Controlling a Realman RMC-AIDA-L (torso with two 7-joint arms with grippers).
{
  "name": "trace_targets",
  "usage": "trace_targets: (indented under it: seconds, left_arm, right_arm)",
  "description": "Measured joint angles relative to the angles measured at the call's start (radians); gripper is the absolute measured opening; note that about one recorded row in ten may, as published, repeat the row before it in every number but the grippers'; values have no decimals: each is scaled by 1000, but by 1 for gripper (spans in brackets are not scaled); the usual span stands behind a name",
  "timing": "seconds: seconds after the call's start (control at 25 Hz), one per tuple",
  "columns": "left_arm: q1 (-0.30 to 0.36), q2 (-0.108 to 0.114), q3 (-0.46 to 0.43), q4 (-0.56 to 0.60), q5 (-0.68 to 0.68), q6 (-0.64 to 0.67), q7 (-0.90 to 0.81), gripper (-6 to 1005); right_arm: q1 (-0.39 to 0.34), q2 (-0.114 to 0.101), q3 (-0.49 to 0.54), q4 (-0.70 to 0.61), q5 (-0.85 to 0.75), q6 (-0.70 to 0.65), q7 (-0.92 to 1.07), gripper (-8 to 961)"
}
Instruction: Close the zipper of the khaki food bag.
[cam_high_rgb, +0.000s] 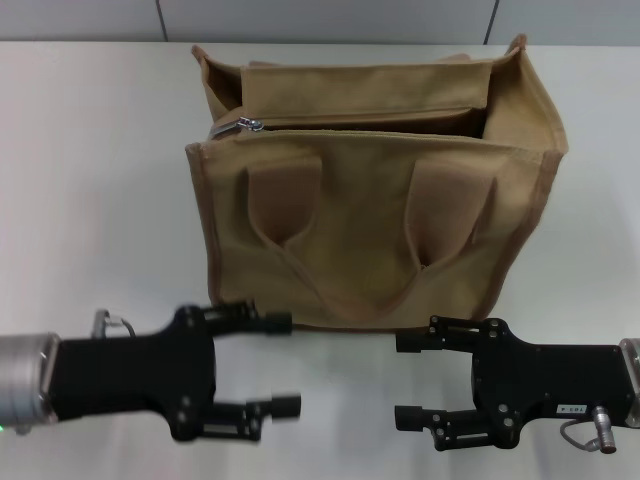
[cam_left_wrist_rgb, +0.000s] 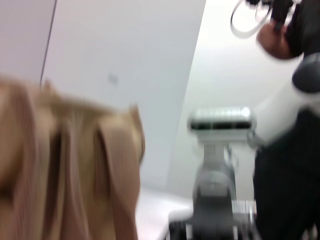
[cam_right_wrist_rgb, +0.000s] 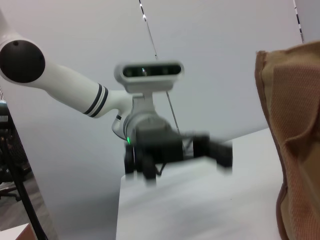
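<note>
The khaki food bag (cam_high_rgb: 375, 210) stands upright on the white table, its two handle straps facing me. Its zipper (cam_high_rgb: 360, 118) runs along the top panel, with the silver pull tab (cam_high_rgb: 248, 124) at the bag's left end; the top gapes at the right end. My left gripper (cam_high_rgb: 285, 364) hovers open in front of the bag's lower left corner, nothing between its fingers. My right gripper (cam_high_rgb: 408, 378) is open in front of the lower right part. The bag (cam_left_wrist_rgb: 65, 170) fills one side of the left wrist view, and the bag's edge (cam_right_wrist_rgb: 295, 140) shows in the right wrist view.
The white table (cam_high_rgb: 90, 180) extends left and right of the bag. The right wrist view shows the left arm's gripper (cam_right_wrist_rgb: 180, 150) and its white arm farther off. A grey wall stands behind the table.
</note>
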Motion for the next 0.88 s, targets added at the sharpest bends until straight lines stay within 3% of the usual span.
trace_targets:
  seconds: [0.04, 0.12, 0.24, 0.32, 0.44, 0.6, 0.88]
  left_arm:
    - [0, 0, 0, 0, 0, 0, 0, 827]
    - [-14, -33, -193, 9, -3, 131, 31, 827]
    - [-16, -52, -273, 14, -12, 161, 60, 827]
    - [-23, -69, -363, -6, -98, 192, 113, 827]
    - [-30, -70, -377, -34, -171, 197, 130, 826]
    - [-16, -67, -383, -68, -433, 138, 139, 826]
    - [24, -48, -374, -62, -429, -79, 231, 825]
  right_arm:
    - [0, 0, 0, 0, 0, 0, 0, 795]
    - [0, 0, 0, 0, 0, 0, 0, 795]
    - [0, 0, 0, 0, 1, 3, 0, 795]
    - [2, 0, 0, 0, 1, 3, 0, 795]
    - [2, 0, 0, 0, 2, 2, 0, 795]
    - [-1, 0, 0, 0, 2, 2, 0, 794]
    - [-6, 0, 0, 1, 2, 3, -10, 794]
